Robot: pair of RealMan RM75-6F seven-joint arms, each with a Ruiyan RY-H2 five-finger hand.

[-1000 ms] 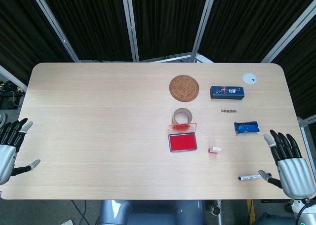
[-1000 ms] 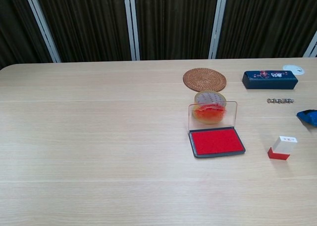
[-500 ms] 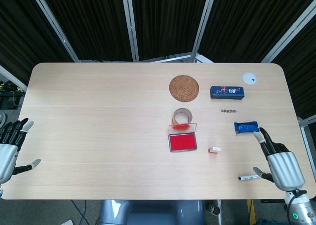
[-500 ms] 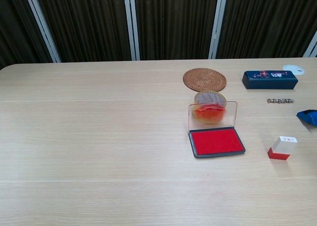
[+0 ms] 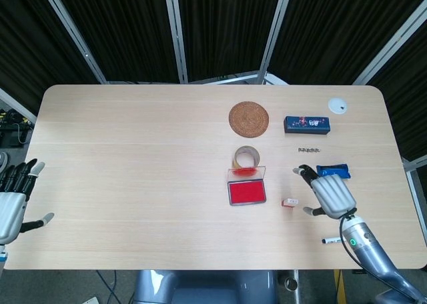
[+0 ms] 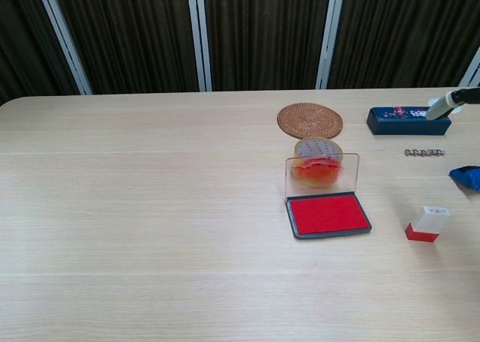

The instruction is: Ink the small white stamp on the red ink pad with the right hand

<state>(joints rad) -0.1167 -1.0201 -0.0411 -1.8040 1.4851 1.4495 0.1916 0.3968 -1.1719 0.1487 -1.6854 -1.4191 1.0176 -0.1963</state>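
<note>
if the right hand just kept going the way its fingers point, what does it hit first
In the head view the right hand points up and left, toward the far side of the table. The stamp lies to its left, off that line. The bead chain looks nearest to it, though height above the table is unclear.

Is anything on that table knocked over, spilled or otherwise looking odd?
Nothing stands out. The red ink pad lies open with its clear lid upright, the small white stamp stands upright to its right, and the right hand hovers beside the stamp with nothing in its fingers.
</note>
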